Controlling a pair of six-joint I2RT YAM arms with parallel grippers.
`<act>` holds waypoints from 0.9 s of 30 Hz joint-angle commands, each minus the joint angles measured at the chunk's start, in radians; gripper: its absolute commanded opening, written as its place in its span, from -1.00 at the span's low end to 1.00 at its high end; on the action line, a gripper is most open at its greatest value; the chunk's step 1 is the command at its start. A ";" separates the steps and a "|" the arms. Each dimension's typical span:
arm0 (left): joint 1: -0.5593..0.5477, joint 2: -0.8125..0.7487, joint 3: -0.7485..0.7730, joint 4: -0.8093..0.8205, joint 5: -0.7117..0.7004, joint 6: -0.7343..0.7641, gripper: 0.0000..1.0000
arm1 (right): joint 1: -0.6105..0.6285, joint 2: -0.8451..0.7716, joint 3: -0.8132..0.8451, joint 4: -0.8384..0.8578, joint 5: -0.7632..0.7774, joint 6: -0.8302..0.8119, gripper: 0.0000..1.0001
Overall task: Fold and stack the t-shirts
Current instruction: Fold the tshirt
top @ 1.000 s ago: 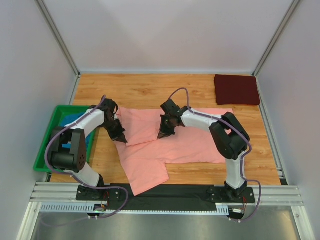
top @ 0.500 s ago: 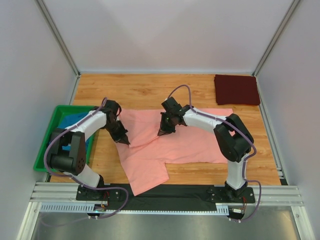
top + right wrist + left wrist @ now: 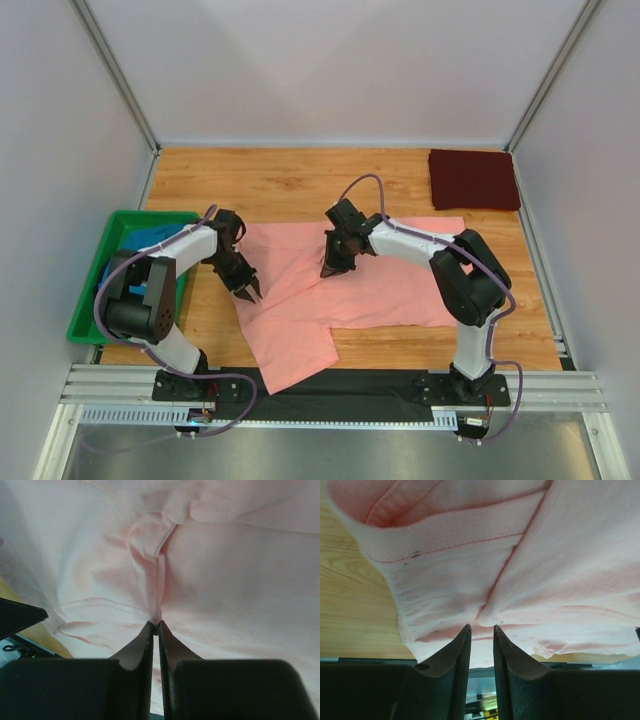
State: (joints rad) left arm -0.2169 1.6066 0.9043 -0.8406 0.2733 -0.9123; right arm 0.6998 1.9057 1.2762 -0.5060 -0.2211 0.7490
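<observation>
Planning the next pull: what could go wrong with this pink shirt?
The right gripper pinches only a ridge of the pink shirt at its tips; it may slip out. On the left gripper the jaws stand slightly apart, hold unclear. The shirt's near corner hangs past the table and may drag.

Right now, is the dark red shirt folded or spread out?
Folded. The maroon t-shirt lies as a small neat rectangle, no sleeves showing, in the far right corner.
</observation>
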 commanded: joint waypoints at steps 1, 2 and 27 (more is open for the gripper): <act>-0.006 0.016 0.103 -0.090 -0.054 0.019 -0.37 | 0.001 -0.042 0.026 -0.035 0.023 -0.042 -0.82; -0.006 0.019 0.129 -0.109 -0.068 0.029 -0.32 | -0.002 -0.046 0.044 -0.057 0.040 -0.048 -0.69; 0.129 0.555 0.811 -0.060 -0.272 0.236 -0.24 | -0.658 0.013 0.144 -0.197 0.285 -0.235 -0.56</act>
State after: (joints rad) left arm -0.1154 2.1410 1.6501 -0.8829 0.0490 -0.7029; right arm 0.0868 1.8851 1.3781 -0.7002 0.0040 0.5510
